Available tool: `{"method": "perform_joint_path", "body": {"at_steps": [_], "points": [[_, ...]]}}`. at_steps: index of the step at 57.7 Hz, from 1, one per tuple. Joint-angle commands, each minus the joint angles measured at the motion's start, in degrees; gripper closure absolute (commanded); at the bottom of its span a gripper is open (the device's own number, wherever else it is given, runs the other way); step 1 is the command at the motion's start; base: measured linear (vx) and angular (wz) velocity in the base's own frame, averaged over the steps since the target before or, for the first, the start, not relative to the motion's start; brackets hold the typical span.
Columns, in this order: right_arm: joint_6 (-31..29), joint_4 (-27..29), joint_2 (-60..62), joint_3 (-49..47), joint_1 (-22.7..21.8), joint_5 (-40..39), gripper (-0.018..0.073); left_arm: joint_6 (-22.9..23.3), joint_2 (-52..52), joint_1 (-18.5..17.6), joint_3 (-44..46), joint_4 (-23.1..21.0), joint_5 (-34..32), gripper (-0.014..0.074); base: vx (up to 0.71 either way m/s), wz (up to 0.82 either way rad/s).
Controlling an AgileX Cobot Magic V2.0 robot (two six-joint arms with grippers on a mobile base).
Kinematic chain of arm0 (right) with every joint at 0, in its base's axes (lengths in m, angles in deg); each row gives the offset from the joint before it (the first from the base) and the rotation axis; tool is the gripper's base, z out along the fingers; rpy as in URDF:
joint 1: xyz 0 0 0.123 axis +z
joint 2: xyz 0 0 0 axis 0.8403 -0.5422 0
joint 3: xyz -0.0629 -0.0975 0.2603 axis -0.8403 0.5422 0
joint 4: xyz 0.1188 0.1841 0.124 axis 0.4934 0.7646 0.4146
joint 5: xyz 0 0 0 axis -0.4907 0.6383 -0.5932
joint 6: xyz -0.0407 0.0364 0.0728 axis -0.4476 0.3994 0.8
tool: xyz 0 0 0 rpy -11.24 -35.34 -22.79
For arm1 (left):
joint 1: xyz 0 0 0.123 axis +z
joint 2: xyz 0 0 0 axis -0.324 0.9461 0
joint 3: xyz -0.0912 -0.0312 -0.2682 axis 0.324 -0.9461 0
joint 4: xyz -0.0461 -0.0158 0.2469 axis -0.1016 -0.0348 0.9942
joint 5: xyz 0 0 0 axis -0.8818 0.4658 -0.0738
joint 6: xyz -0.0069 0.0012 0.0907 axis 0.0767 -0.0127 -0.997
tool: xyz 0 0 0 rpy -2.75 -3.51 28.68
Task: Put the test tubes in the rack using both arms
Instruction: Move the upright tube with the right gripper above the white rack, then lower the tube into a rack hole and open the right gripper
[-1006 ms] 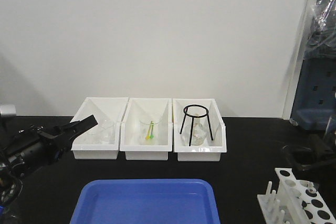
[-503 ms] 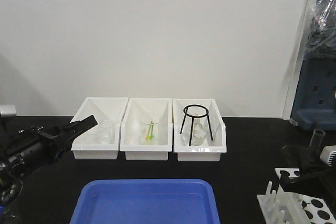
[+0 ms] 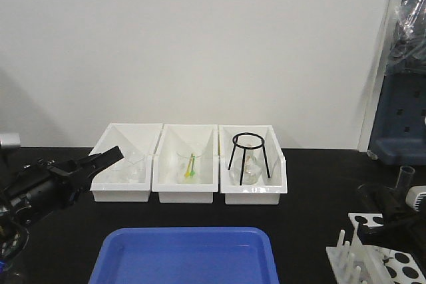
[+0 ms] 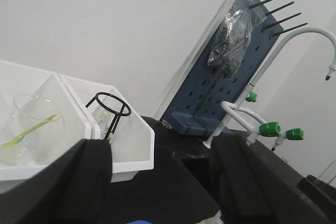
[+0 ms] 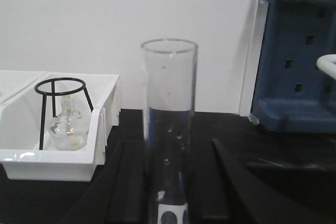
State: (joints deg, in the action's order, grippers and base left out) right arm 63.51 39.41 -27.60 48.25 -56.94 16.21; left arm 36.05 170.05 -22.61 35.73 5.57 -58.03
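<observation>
My right gripper (image 3: pixel 391 221) hangs at the right edge of the table, shut on an upright clear test tube (image 3: pixel 405 177). In the right wrist view the test tube (image 5: pixel 169 124) stands between my right gripper's (image 5: pixel 170 148) black fingers, open rim up. Its lower end is just above the white rack (image 5: pixel 170 215), whose round holes show through the glass. The rack (image 3: pixel 379 257) sits at the front right, with upright pegs on its left side. My left gripper (image 3: pixel 100 161) hovers open at the far left, in front of the left bin. Nothing is between its fingers (image 4: pixel 79 182).
Three white bins (image 3: pixel 188 194) line the back of the black table, holding beakers (image 3: pixel 135 166), a green stirrer and a black ring stand (image 3: pixel 249 154) over a flask. A blue tray (image 3: pixel 186 254) lies at front centre. A blue pegboard (image 3: pixel 399 118) and taps (image 4: pixel 273 129) stand at the right.
My right gripper has come down and slightly left with the test tube, which now stands over the rack. The left arm has stayed still.
</observation>
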Motion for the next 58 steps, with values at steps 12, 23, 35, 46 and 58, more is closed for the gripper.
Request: {"method": "perform_joint_path", "body": {"at_steps": [12, 23, 35, 46, 58], "points": [[-0.56, -0.12, -3.34, -1.34, -0.23, -8.58, 0.0568, -0.22, -2.13, 0.01, 1.67, -2.15, -3.75, 0.0081, 0.0, 0.0], [0.35, -0.39, -7.68, -1.29, -0.23, -12.08, 0.0568, -0.28, -2.13, 0.01, 1.67, -2.16, -3.75, 0.0081, 0.0, 0.0], [0.35, -0.22, -12.2, 3.27, -0.23, -23.2, 0.0568, -0.35, -2.13, 0.01, 1.67, -2.16, -3.75, 0.0081, 0.0, 0.0], [0.63, 0.13, -15.29, 5.3, -0.25, -25.88, 0.0568, -0.34, -2.13, 0.01, 1.67, -2.21, -3.09, 0.0081, 0.0, 0.0], [0.46, 1.75, -15.64, 5.3, -0.25, -27.3, 0.0568, -0.34, -2.13, 0.01, 1.67, -2.15, -2.11, 0.0081, 0.0, 0.0]]}}
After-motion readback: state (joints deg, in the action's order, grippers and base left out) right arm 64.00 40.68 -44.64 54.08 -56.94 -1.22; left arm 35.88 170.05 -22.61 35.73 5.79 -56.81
